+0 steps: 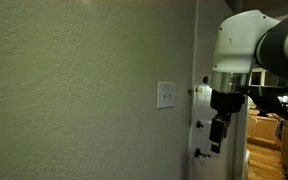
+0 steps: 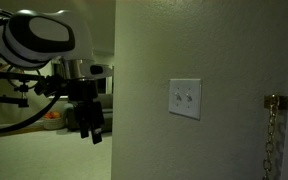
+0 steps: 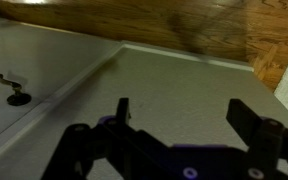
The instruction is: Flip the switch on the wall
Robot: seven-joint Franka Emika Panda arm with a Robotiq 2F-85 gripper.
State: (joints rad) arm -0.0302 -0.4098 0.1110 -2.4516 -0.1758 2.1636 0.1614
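Observation:
The white switch plate (image 1: 166, 95) sits on the textured pale greenish wall (image 1: 74, 90). It also shows in an exterior view (image 2: 185, 98), with two small toggles on the wall (image 2: 224, 50). My gripper (image 1: 217, 135) hangs below the white arm, to the right of the switch and apart from it. In an exterior view (image 2: 91, 128) it is left of the switch, off the wall. In the wrist view the gripper (image 3: 180, 112) is open and empty, its two dark fingers spread over a smooth pale surface (image 3: 174, 80). The switch is not in the wrist view.
A white door (image 1: 209, 150) with dark latches (image 1: 198, 154) stands next to the wall's edge. A door latch (image 3: 14, 92) shows in the wrist view. A brass chain (image 2: 272, 130) hangs at the right. Wooden floor (image 3: 204, 25) lies beyond.

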